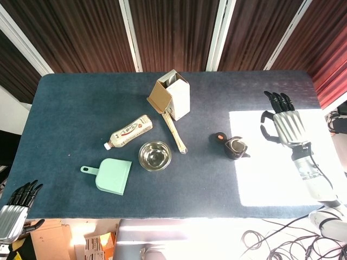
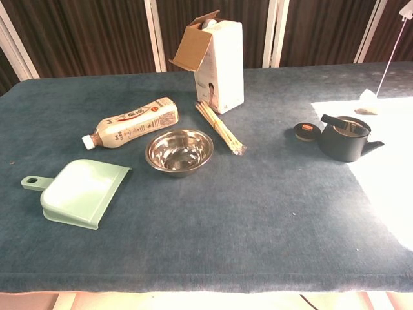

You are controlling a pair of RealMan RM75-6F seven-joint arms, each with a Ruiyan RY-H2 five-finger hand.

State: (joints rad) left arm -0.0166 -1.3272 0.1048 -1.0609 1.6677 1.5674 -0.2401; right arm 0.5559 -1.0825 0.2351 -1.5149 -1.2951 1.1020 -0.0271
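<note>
A black teapot stands open near the edge of a sunlit patch, its lid lying just left of it. My right hand hovers to the teapot's right, fingers pointing away from me. It pinches a thin string from which a tea bag hangs low over the sunlit cloth, behind and to the right of the teapot. The hand itself is out of the chest view. My left hand hangs off the table's near left corner, holding nothing, fingers extended.
On the blue cloth table are a white carton with an open flap, a bundle of sticks, a lying bottle, a steel bowl and a green dustpan. Cables trail below the front right edge.
</note>
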